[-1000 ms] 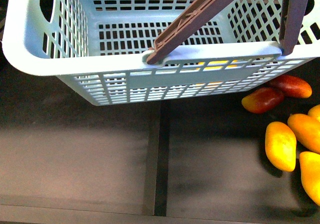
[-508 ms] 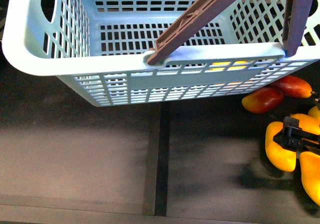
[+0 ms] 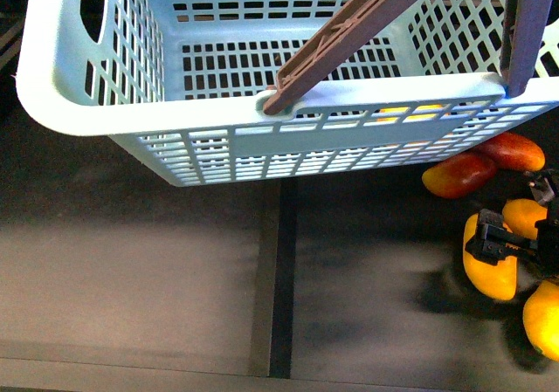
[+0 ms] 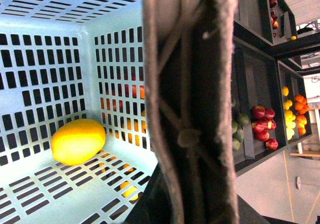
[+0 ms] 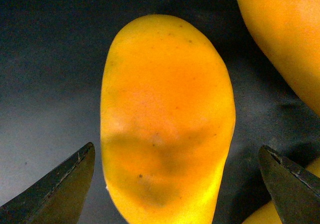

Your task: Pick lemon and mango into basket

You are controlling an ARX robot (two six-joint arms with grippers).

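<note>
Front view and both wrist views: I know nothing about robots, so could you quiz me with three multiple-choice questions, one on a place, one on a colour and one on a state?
1. Where is the lemon?
A) on the dark table
B) inside the basket
C) on a shelf

2. What colour are the basket's handles?
A) brown
B) white
C) green

3. How does the right end effector stand at the mango?
A) shut on it
B) open, one finger on either side of it
C) open, far away from it

Answers:
1 B: the left wrist view shows it lying on the basket's slotted floor.
2 A: the front view shows both ribbed handles brown.
3 B: the right wrist view shows a gap between each fingertip and the fruit.
</note>
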